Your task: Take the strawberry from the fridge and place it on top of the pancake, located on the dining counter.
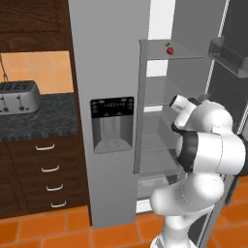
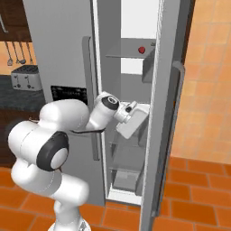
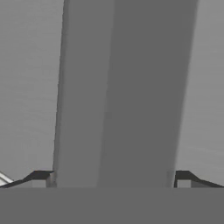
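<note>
The grey fridge (image 1: 106, 58) (image 2: 58, 45) stands with its right door (image 2: 164, 113) swung open. On an upper shelf inside sits the strawberry (image 1: 169, 50) (image 2: 141, 50), small and bright red. My arm reaches into the fridge at mid height, and the hand (image 2: 131, 121) is well below the strawberry's shelf. In the hand view my gripper (image 3: 113, 178) is open, its fingertips (image 3: 41, 177) wide apart with nothing between them, facing a grey surface with an upright strip. The pancake and the dining counter are out of view.
Left of the fridge, a toaster (image 1: 18, 97) (image 2: 25, 76) stands on a dark counter (image 1: 38, 121) over wooden drawers (image 1: 48, 169). Bins (image 1: 227, 53) line the open door on my right. The floor (image 1: 48, 227) is orange tile.
</note>
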Motion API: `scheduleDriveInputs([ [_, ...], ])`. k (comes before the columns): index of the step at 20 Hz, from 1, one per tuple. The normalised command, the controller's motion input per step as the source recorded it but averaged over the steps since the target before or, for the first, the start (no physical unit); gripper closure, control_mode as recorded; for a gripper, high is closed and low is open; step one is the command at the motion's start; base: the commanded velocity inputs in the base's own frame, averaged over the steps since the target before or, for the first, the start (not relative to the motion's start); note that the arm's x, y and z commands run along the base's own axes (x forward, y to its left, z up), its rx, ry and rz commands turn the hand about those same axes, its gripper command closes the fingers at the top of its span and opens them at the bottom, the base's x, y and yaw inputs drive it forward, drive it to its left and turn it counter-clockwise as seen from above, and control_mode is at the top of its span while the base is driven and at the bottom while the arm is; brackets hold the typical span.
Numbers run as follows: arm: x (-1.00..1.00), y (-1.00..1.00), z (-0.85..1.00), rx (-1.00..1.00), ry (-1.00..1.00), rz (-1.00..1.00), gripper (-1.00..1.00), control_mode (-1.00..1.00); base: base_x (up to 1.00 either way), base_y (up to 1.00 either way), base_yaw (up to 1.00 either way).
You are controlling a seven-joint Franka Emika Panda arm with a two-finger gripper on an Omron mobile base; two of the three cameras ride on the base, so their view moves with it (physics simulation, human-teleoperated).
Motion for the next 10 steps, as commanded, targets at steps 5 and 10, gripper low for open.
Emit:
scheduleDriveInputs([
  [5,-0.07,-1.00,0.00,0.00,0.00,0.00,-1.00,-1.00,0.00,0.00,0.00],
  [10,-0.13,-0.42,0.03,0.02,-0.02,0.03,-1.00,-1.00,0.00,0.00,0.00],
])
